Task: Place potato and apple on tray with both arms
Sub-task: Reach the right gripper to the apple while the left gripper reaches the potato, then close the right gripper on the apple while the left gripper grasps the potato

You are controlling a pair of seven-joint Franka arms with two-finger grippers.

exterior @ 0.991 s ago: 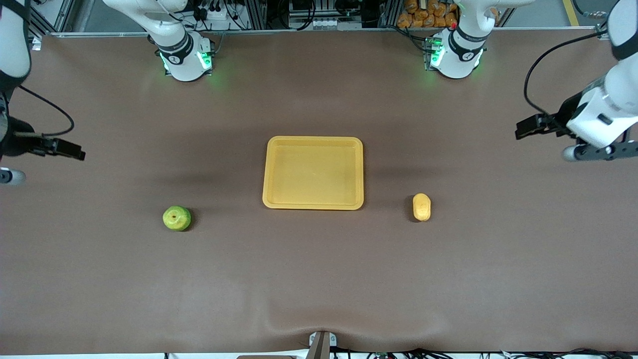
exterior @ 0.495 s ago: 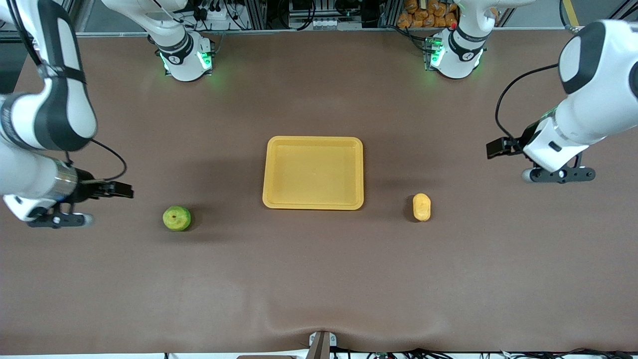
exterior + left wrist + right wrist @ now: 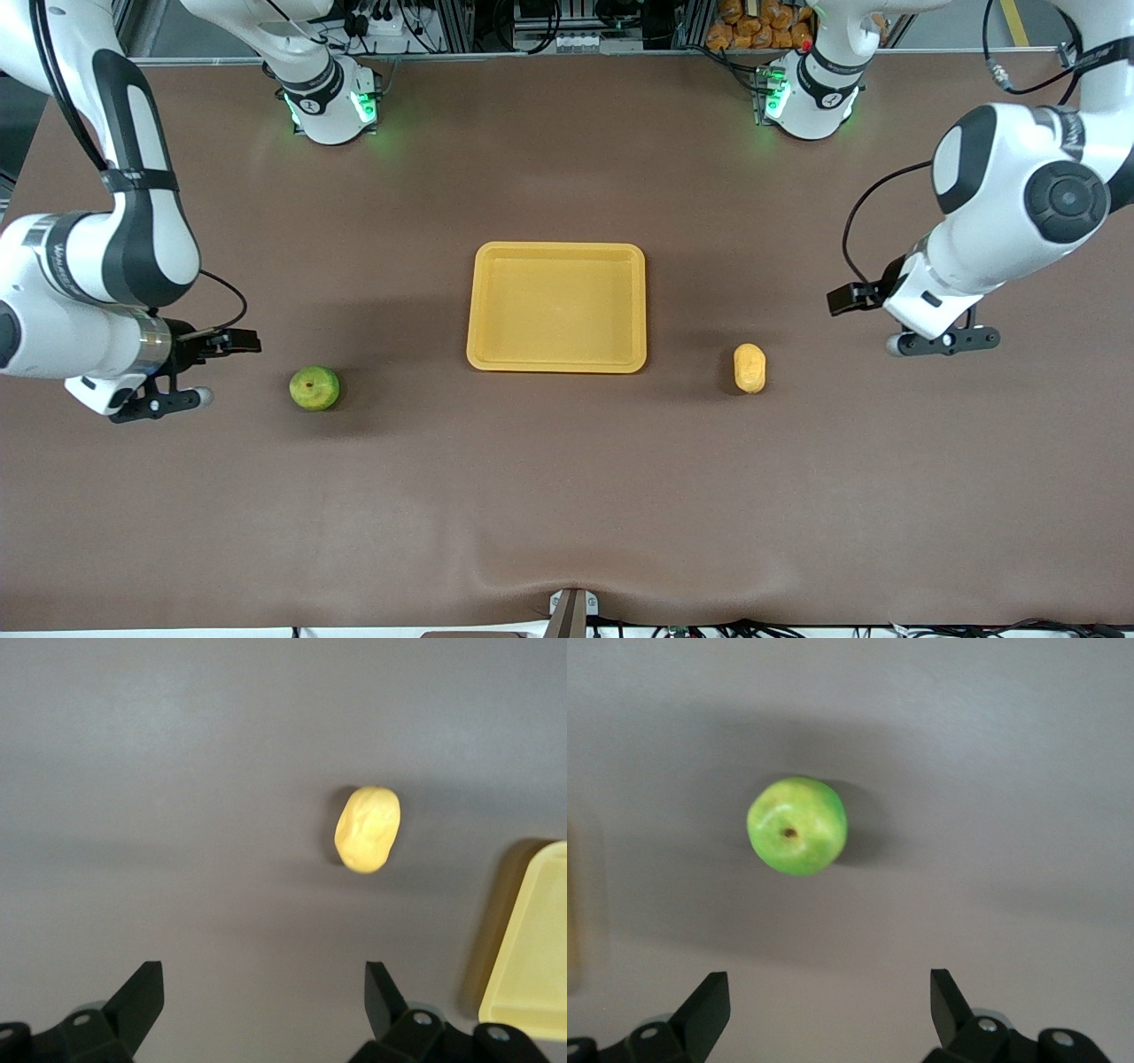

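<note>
Robotics lab: bench-mounted arms point(image 3: 323, 97), aluminium framing point(image 3: 443, 27), cabling point(image 3: 532, 18).

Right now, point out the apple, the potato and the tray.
apple point(image 3: 314, 388), front view, on its green top by the stem dimple.
potato point(image 3: 749, 368), front view, on the middle of its yellow-orange body.
tray point(image 3: 556, 362), front view, on the rim nearest the front camera.

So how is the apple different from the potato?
The apple is round and bright green with a brown dimple on top; the potato is oblong and yellow-orange. The apple lies toward the right arm's end, the potato toward the left arm's. Both are small, resting on the table beside the tray, untouched.
</note>
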